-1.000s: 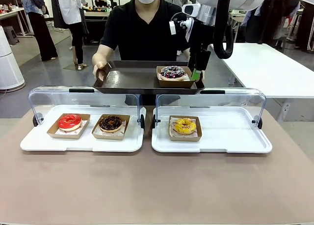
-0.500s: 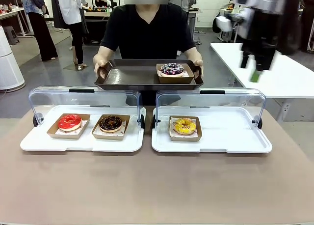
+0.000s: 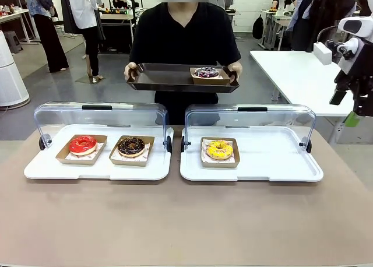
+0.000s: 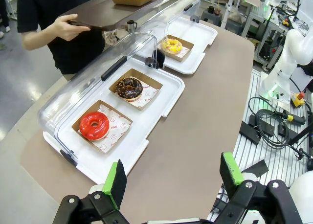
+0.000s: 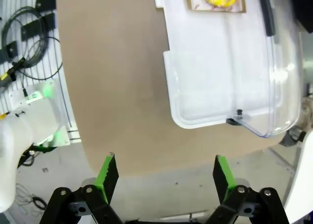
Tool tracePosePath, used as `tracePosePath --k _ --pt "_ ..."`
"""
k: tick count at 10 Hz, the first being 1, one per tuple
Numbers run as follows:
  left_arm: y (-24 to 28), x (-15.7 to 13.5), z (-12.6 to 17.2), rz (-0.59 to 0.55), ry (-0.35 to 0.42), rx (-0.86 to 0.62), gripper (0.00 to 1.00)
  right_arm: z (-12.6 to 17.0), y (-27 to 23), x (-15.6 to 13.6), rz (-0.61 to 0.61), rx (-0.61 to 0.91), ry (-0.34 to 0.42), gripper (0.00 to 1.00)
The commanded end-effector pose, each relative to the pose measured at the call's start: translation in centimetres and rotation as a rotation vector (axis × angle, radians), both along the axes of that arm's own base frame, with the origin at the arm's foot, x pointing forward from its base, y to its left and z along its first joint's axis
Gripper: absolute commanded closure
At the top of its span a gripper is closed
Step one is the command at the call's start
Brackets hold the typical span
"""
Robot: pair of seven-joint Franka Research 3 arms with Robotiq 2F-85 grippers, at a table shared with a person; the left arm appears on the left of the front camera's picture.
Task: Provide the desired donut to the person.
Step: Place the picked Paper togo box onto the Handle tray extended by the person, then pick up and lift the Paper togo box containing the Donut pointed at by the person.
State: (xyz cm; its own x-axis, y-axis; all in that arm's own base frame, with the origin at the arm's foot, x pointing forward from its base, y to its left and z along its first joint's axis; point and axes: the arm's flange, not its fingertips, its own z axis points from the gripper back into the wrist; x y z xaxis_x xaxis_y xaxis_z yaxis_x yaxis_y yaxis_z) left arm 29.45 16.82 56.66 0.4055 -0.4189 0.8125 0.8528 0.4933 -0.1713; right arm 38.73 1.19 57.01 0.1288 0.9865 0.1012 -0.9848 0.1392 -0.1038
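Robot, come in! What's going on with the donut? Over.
Left jaws, right jaws open, empty. Purple donut on the person's tray. Nothing blocking.

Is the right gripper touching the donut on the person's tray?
Apart. The front view shows the right gripper at the picture's right edge, well clear of the donut on the held tray.

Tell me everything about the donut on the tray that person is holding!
The donut is round, with dark purple icing and pale speckles. It lies flat in a shallow brown cardboard box at the robot's-right end of a dark tray. The person holds that tray level, a hand at each end. Nothing else touches the donut.
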Motion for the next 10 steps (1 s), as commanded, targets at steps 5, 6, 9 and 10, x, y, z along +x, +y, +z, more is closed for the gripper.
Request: tracePosePath --k 5,6,9,10 --pt "0.13 -0.1 -0.04 -0.01 -0.018 -0.004 0.0 0.3 0.06 -0.15 0.002 -0.003 0.016 0.0" --pt "0.13 -0.1 -0.04 -0.01 -0.018 -0.004 0.0 0.3 0.06 -0.15 0.002 -0.003 0.016 0.0" --pt "0.13 -0.1 -0.04 -0.01 -0.018 -0.004 0.0 0.3 0.06 -0.15 0.002 -0.003 0.016 0.0" --pt "0.13 -0.1 -0.04 -0.01 -0.018 -0.004 0.0 0.3 0.06 -0.15 0.002 -0.003 0.016 0.0"
